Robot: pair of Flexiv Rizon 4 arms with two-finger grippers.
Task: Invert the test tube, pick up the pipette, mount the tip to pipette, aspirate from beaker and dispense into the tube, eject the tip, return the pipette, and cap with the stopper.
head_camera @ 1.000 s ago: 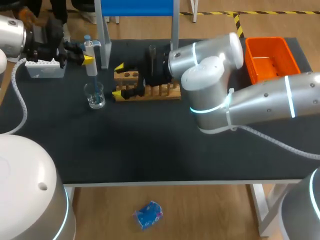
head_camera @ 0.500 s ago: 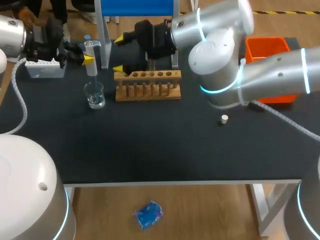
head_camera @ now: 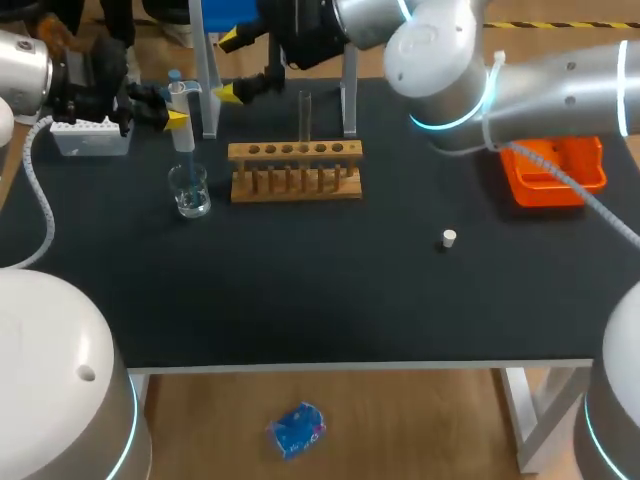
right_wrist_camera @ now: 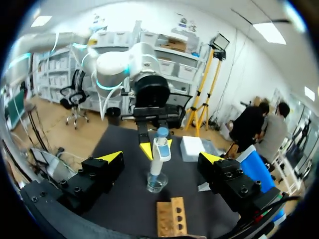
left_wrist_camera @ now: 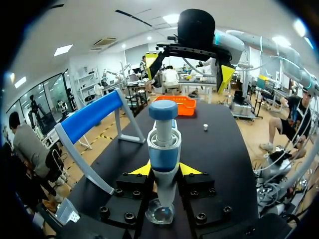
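Stopper [head_camera: 449,238], small and white, lies alone on the dark surface [head_camera: 330,300], nearest the robot and well apart from everything else. Farther back, toward the left, the glass beaker [head_camera: 189,192] stands upright with a little clear liquid in it. Just to its right sits the wooden rack [head_camera: 295,172], its row of holes facing up. One test tube [head_camera: 304,112] stands upright in a hole near the rack's middle and rises well above the top board. Which end is up I cannot tell.

Directly over the beaker hangs the pipette [head_camera: 181,110], upright with its blue plunger on top. Its thin lower end reaches down into the beaker's mouth, but whether it touches the liquid cannot be made out. The left arm [head_camera: 20,70] comes in from the left, and the left jaws are clamped on the pipette's body from two sides. Under that arm, by the surface's left edge, sits the white tip box [head_camera: 90,138]. The orange bin [head_camera: 560,175] is at the far right, well apart from the rack.

Farthest back, the right arm [head_camera: 450,50] reaches across past the middle. The right jaws hang high above the surface, behind the rack and the tube, spread wide with nothing between them. A blue-topped metal frame [head_camera: 209,95] stands at the back edge, near those jaws.
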